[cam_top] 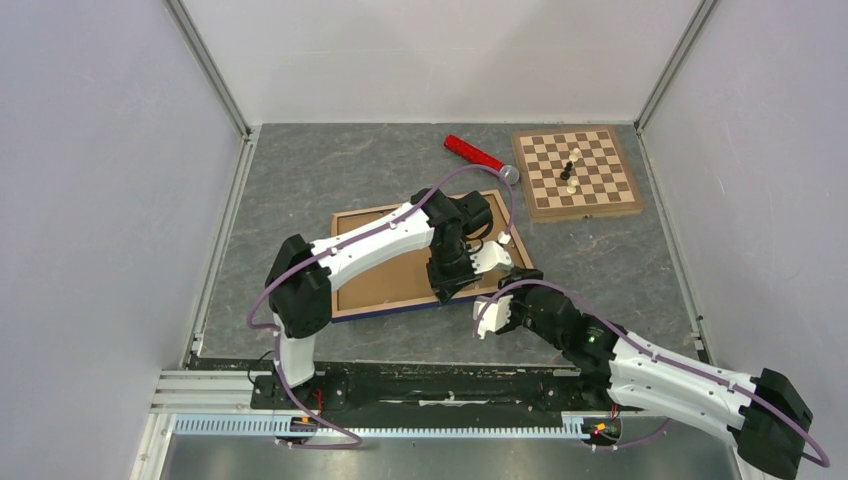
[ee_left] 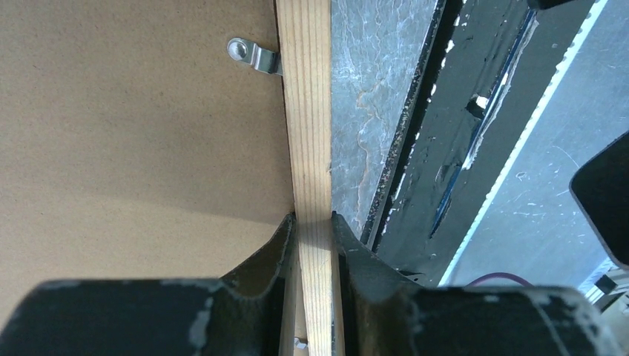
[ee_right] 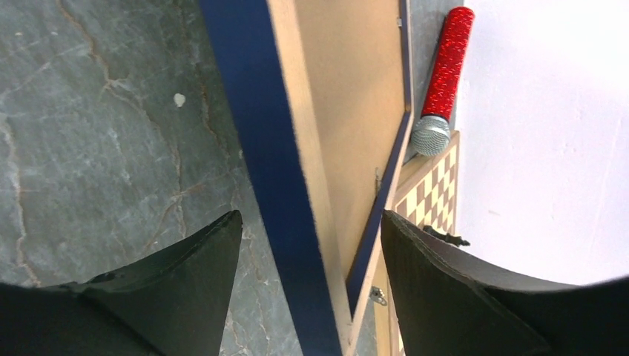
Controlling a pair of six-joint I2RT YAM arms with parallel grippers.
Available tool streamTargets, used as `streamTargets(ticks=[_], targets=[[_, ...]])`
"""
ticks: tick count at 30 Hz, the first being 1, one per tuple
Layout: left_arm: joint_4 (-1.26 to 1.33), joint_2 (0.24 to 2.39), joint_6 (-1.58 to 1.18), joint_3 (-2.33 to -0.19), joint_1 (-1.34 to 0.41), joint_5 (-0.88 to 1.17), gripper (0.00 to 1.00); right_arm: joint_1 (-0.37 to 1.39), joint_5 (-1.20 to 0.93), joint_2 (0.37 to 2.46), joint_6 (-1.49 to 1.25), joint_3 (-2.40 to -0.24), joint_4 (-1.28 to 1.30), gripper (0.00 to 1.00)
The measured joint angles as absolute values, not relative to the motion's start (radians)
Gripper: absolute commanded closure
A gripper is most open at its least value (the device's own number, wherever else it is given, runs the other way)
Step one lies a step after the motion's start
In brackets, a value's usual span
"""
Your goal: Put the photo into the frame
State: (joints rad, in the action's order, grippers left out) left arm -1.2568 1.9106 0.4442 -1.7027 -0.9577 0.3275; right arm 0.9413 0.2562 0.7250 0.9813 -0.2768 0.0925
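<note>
We're looking at the frame [cam_top: 365, 211] near the middle of the worktop [cam_top: 300, 170], wood side and brown backing board [cam_top: 385, 275] facing up, its long axis running left to right with the right end swung a little toward the far edge. The photo itself we can't spot anywhere; whether it sits under that board, we cannot tell. The left gripper [cam_top: 452, 283] has the near rail pinched firmly near the middle of its length. In its own wrist view the fingers [ee_left: 278, 245] press both sides of the pale wood [ee_left: 308, 111], a metal clip [ee_left: 254, 55] just beyond. That near side looks raised, with the dark blue face [ee_right: 259, 148] showing underneath. Now the key relation: the right gripper [cam_top: 487, 318] sits at the frame's near-right corner, nearer to that end than its partner, and the frame's edge runs straight between its jaws, pointing away to the left along the near side. The jaws stand well apart, one on each side, holding nothing and touching nothing we can make out. The right arm lies low and stretched in from the near-right corner of the worktop, while the left arches over the board with its wrist bent down. To our eye the next grip needs only a squeeze on the edge already lined up.
</note>
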Motion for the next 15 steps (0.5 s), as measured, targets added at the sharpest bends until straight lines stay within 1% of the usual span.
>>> streamTargets(ticks=[3,5,7,8,11,13,15], targets=[[-1.259,1.911,0.445,-1.703,-0.958,0.329,0.98,0.944,0.286,0.716,0.988,-0.269,0.060,0.37],[-1.260,1.911,0.445,-1.703,-0.958,0.334,0.98,0.945,0.297,0.700,0.989,-0.261,0.043,0.45],[-1.261,1.911,0.445,-1.703,-0.958,0.337,0.98,0.945,0.304,0.684,0.994,-0.251,0.029,0.55],[-1.259,1.911,0.446,-1.703,-0.957,0.339,0.98,0.945,0.304,0.677,0.994,-0.244,0.024,0.62],[-1.256,1.911,0.446,-1.703,-0.952,0.348,0.98,0.948,0.299,0.664,0.997,-0.220,0.020,0.76],[-1.256,1.911,0.446,-1.703,-0.949,0.350,0.98,0.951,0.294,0.657,1.025,-0.213,0.022,0.84],[-1.256,1.911,0.447,-1.703,-0.945,0.352,0.97,0.952,0.294,0.653,1.026,-0.213,0.020,0.88]])
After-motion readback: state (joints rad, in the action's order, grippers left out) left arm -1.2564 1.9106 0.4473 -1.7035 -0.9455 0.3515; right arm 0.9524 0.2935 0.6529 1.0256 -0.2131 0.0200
